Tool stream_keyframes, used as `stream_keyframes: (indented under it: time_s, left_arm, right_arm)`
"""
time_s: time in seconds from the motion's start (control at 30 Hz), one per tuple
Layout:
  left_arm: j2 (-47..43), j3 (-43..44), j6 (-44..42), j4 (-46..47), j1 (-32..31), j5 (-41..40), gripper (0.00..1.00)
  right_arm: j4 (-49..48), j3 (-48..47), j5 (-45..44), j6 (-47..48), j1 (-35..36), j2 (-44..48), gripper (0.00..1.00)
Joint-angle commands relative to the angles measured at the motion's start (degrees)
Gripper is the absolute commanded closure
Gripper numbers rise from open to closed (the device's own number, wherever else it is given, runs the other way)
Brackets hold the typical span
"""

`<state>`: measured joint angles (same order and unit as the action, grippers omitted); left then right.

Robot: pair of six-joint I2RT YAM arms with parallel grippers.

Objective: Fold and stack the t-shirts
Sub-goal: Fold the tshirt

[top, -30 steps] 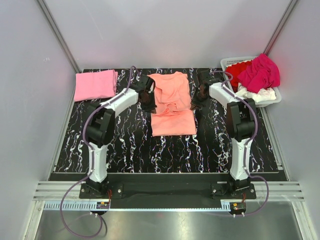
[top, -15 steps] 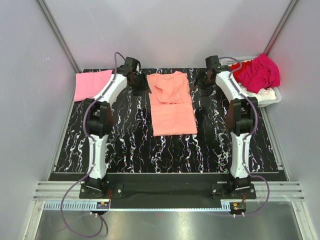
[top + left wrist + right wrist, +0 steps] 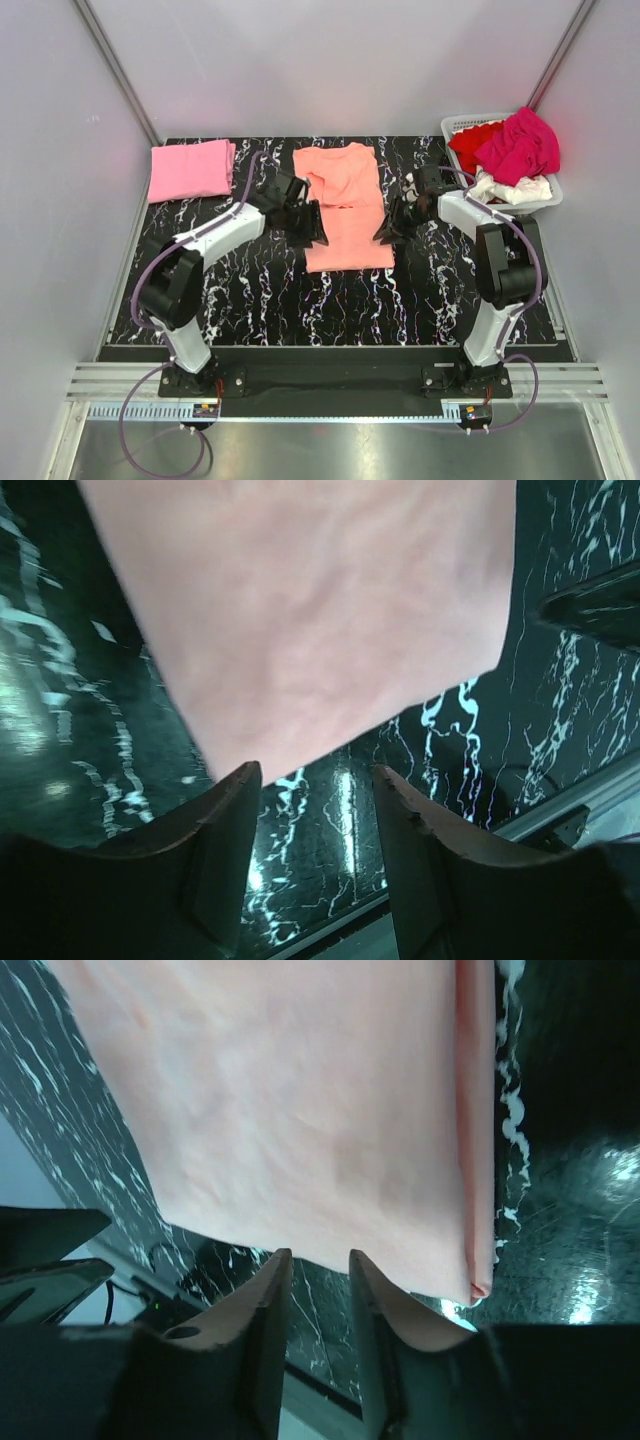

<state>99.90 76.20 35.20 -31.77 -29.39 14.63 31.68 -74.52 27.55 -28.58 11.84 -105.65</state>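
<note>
Beside the near half of the salmon shirt [image 3: 345,215]: left pincer [image 3: 312,228] just off its left edge, released and empty; right pincer [image 3: 386,226] just off its right edge, narrowly parted, gripping nothing. Flat at mid-tabletop [image 3: 260,290], long axis near-to-far, collar end far. Far left, folded pink shirt [image 3: 190,170]; far right, basket [image 3: 548,198].

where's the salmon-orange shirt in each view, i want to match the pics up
Top external: the salmon-orange shirt lies flat at mid-table.
Left wrist: it fills the upper part, with a near corner at the right.
Right wrist: it fills the upper part, with its folded edge along the right.
Shared landmark: the black marbled table showing past the shirt's near hem.
</note>
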Motion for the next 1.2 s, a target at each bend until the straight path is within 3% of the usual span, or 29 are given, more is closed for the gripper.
stream_keyframes:
  time_s: [0.0,0.33,0.47,0.67,0.77,0.8,0.83,0.93,1.17]
  left_arm:
    - [-0.1,-4.9,4.7,11.5,-0.9,3.0,0.48]
    - [4.1,-15.5,5.2,17.2,-1.5,1.5,0.52]
    - [5.9,-18.0,2.3,16.5,-1.5,-2.6,0.54]
    - [4.5,-15.0,-0.6,10.9,-2.0,-7.4,0.55]
    - [1.8,-11.0,-2.1,4.1,-3.9,-10.8,0.54]
    - [0.2,-10.0,-2.3,2.9,-4.4,-11.5,0.52]
    - [-0.8,-9.3,-2.6,1.7,-4.7,-12.3,0.50]
    - [-4.9,-8.0,-2.2,0.0,-5.8,-12.4,0.43]
    - [-12.8,-18.2,3.6,6.6,-6.0,-7.5,0.33]
  right_arm:
    - [-6.2,2.8,8.1,3.1,0.0,-1.7,0.65]
    - [-8.3,11.2,1.6,2.5,-2.0,-4.5,0.82]
    - [-7.9,12.7,-1.9,1.7,-2.3,-2.5,0.83]
    - [-2.0,10.5,-9.0,3.3,-2.3,-0.9,0.80]
    - [1.4,9.1,-10.2,4.0,-2.3,3.6,0.64]
    - [2.0,8.9,-10.2,4.1,-2.3,4.9,0.50]
    - [2.5,8.9,-10.4,4.1,-2.2,6.3,0.43]
    - [4.0,9.7,-11.1,4.4,-2.3,11.2,0.30]
    - [1.6,16.5,-10.0,3.6,-2.3,14.9,0.27]
